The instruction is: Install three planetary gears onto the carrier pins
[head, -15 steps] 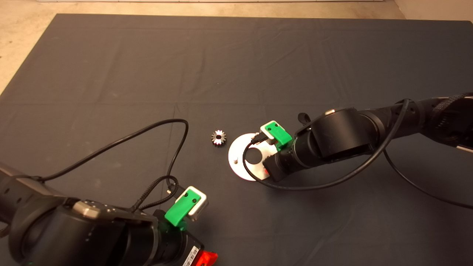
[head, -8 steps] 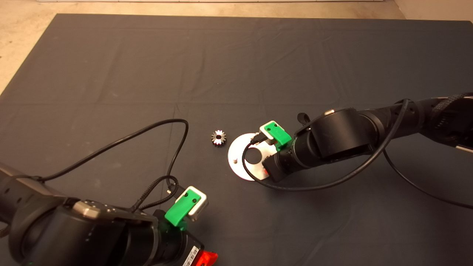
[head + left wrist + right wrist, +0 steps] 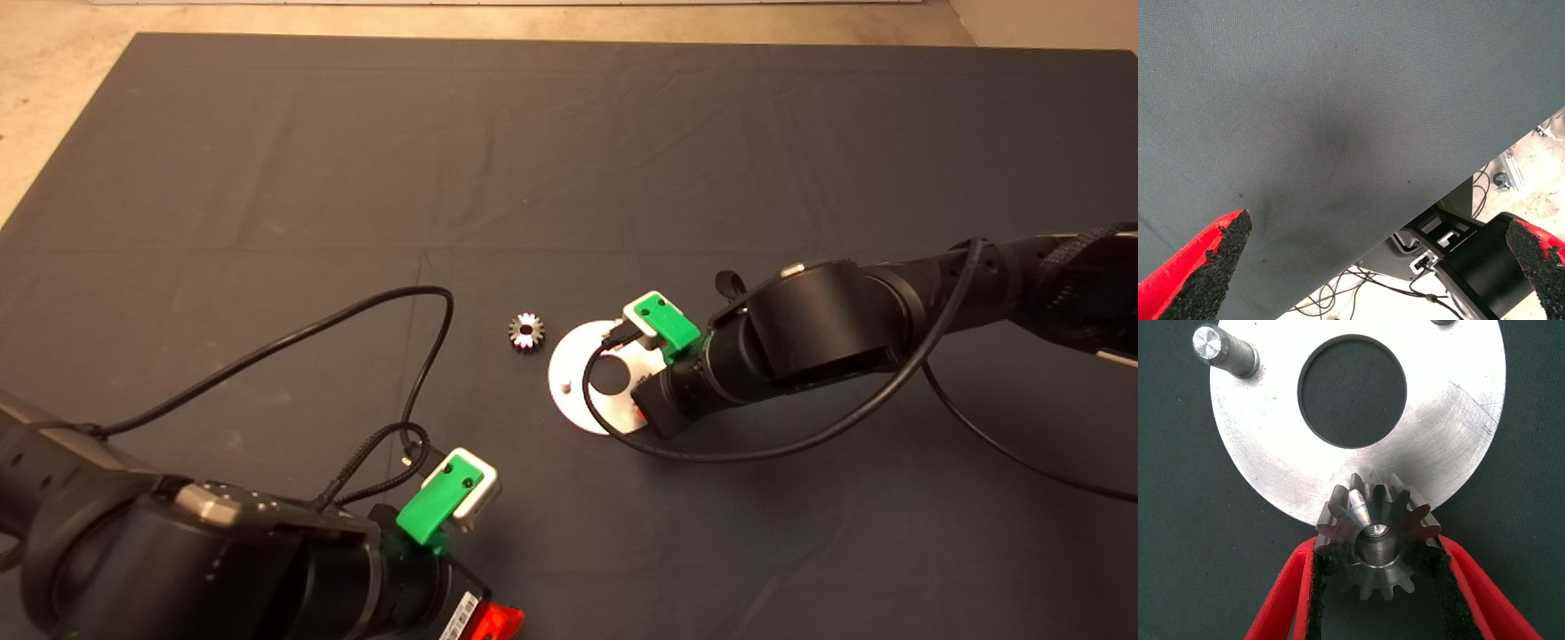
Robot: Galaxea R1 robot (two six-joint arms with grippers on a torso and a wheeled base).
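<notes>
Our right end effector (image 3: 1378,587) is clamped on a planetary gear (image 3: 1376,543), its black pads pressed against the teeth on both sides, and through the gear's bore we see the shiny top of a carrier pin, so the gear sits at the near rim of the carrier disc (image 3: 1271,463) with the pin inside it. Over the last second the right arm has hardly moved; its wrist has stayed in place over the disc, which we read as the gear seating rather than travelling. Across the disc's central hole stands a bare pin (image 3: 1223,350), with another just showing at the disc's far edge. A second gear (image 3: 526,332) lies on the mat just beside the disc. Our left end effector (image 3: 1378,267) waits spread wide and empty, well away from the disc, at the bench edge.
</notes>
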